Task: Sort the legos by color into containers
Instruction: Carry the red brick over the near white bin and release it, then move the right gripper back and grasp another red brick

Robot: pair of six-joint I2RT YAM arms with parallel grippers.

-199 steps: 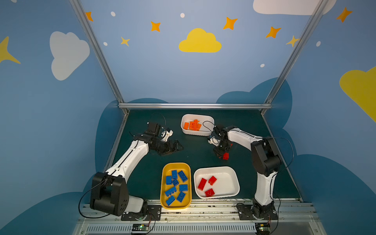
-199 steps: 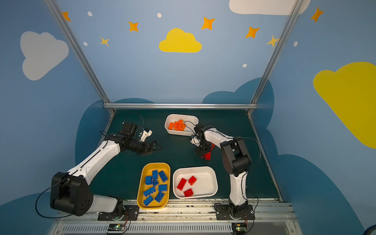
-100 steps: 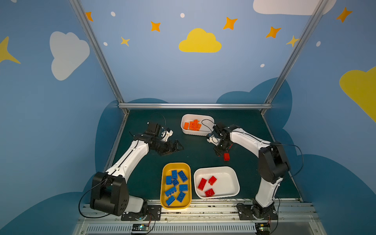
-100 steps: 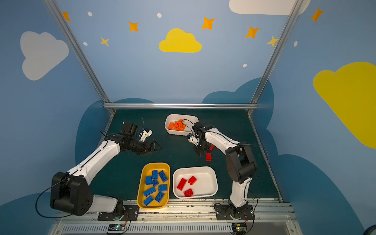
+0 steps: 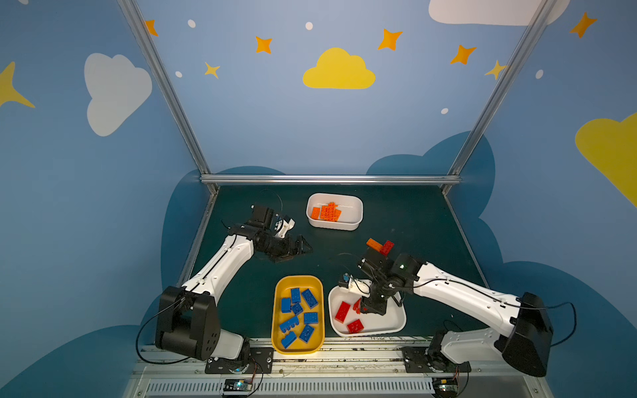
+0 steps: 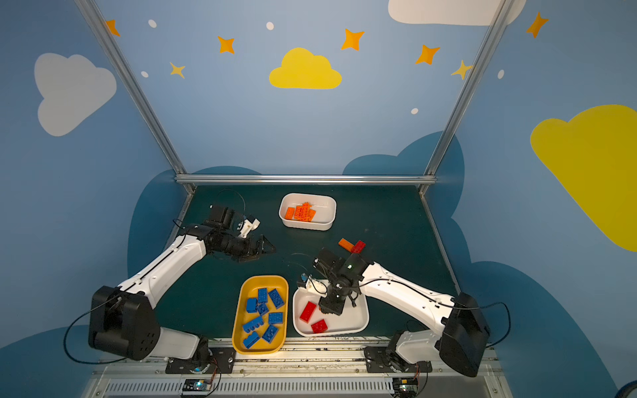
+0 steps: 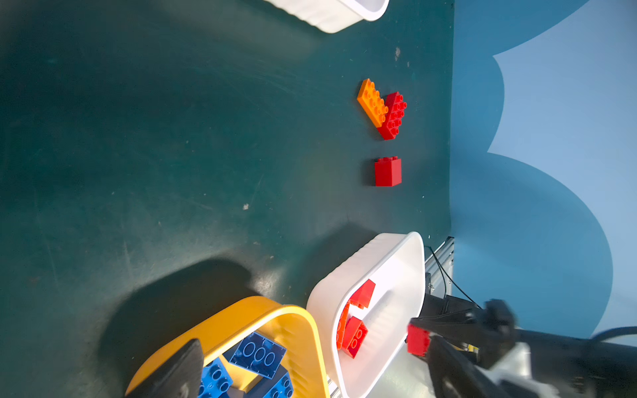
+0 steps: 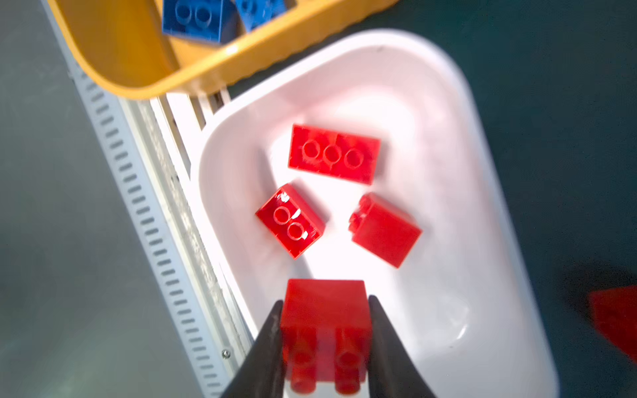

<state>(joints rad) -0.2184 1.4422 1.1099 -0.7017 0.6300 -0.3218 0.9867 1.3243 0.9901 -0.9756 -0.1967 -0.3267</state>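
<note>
Red brick (image 8: 325, 296) pinched in right end effector (image 8: 325, 305), hanging straight over the shallow white tub (image 8: 431, 103), three red legos (image 8: 334, 153) below; letting go should land it. Left end effector (image 5: 303, 245) gapes wide, empty, well apart.

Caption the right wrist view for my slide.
Right gripper holds a red brick over the white tub, where three red bricks lie.

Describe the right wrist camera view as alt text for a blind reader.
The right hand grips a red brick over a white tub holding three more red bricks. A yellow tub with blue bricks sits beside it.
</note>
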